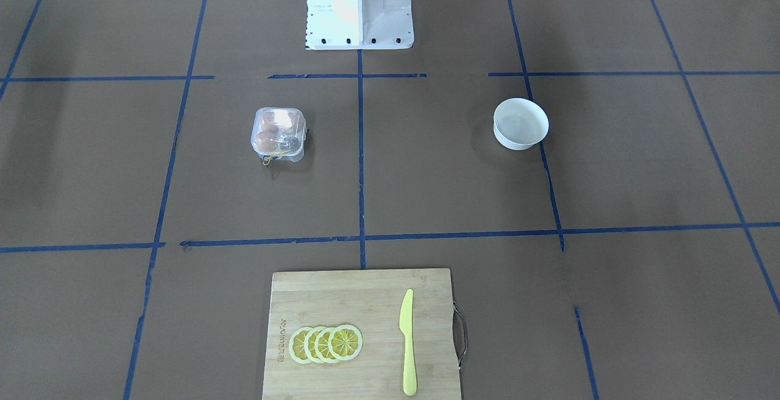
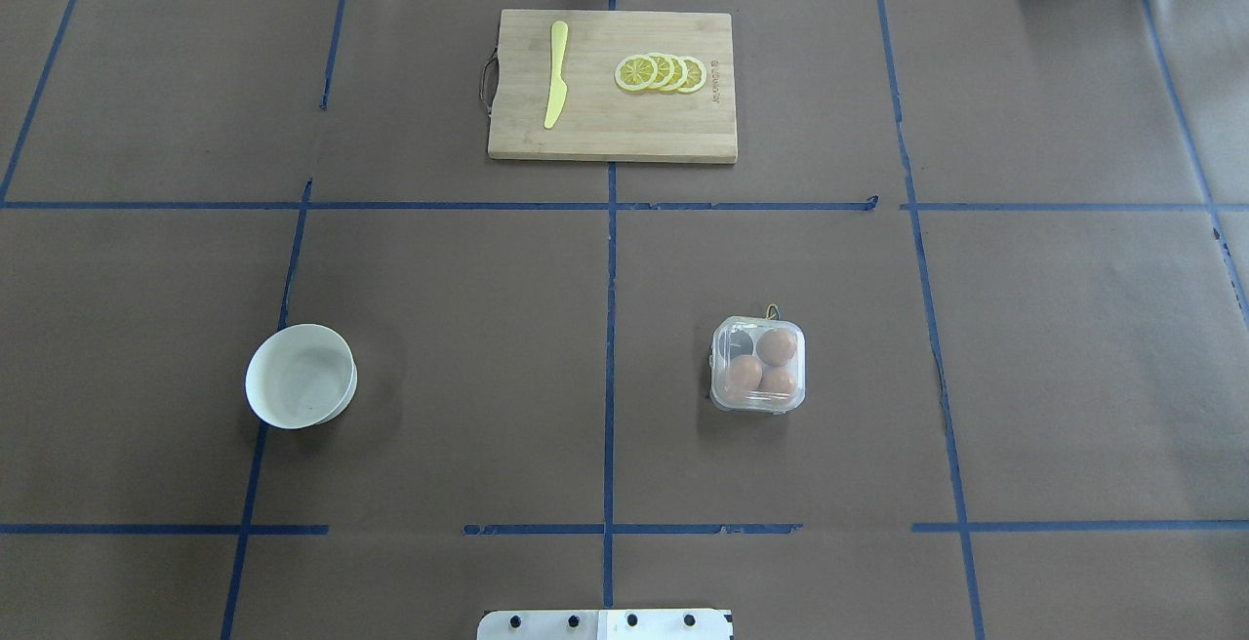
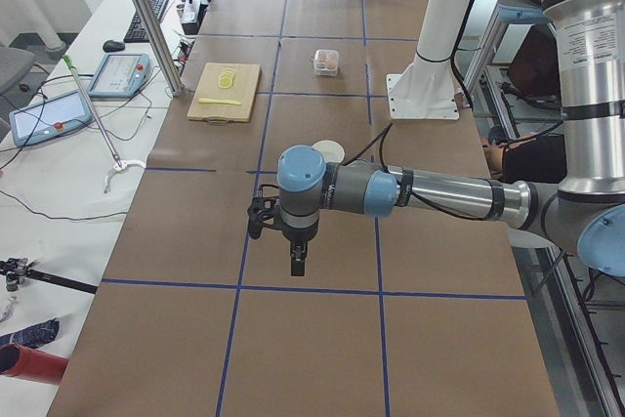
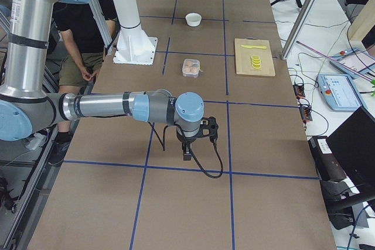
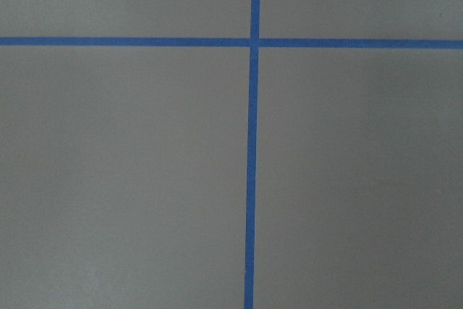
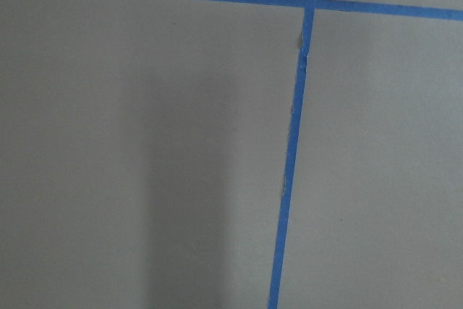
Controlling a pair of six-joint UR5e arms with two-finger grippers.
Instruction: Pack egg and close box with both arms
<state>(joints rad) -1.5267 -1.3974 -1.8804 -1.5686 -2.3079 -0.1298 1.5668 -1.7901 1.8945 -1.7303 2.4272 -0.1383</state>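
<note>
The box is a small clear egg carton right of the table's middle, its lid down over the cups. Three tan-brown eggs show through it, one egg at its far right cup. It also shows in the front-facing view with its yellow string. Both arms stay outside the overhead and front-facing views. My left gripper hangs over bare paper, far from the box. My right gripper does the same at the other end. I cannot tell whether either is open or shut. The wrist views show only paper and blue tape.
A white bowl stands on the left half of the table. A wooden cutting board at the far edge carries a yellow knife and lemon slices. The white pedestal stands at my base.
</note>
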